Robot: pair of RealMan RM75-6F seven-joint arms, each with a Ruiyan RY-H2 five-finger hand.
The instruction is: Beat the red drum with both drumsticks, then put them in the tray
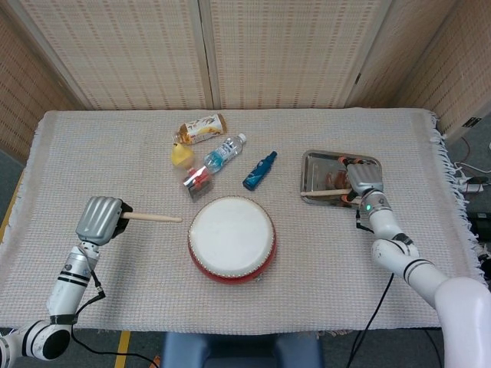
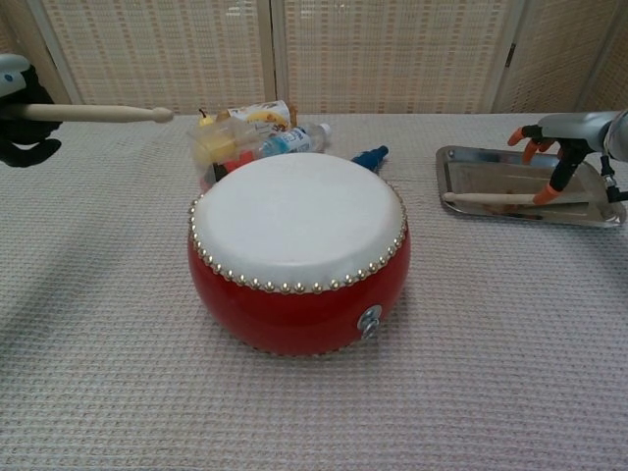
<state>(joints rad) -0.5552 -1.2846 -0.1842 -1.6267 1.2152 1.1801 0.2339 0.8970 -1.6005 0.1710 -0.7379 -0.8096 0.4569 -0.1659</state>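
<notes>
right hand (image 2: 554,147): fingers apart, drumstick (image 2: 510,198) lying released in tray (image 2: 491,213) | left hand (image 1: 98,220): clamped on second drumstick (image 2: 93,114), awaiting deposit | red drum (image 1: 232,238) mid-surface

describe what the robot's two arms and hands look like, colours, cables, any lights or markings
Both arms are glossy white tubes with black rings at the joints. A thin black cable loops beside each forearm. The left hand has a ribbed silver-grey back and black underside. The right hand has the same silver back, with orange fingertips showing in the chest view. A small green light glows at the right wrist.
</notes>
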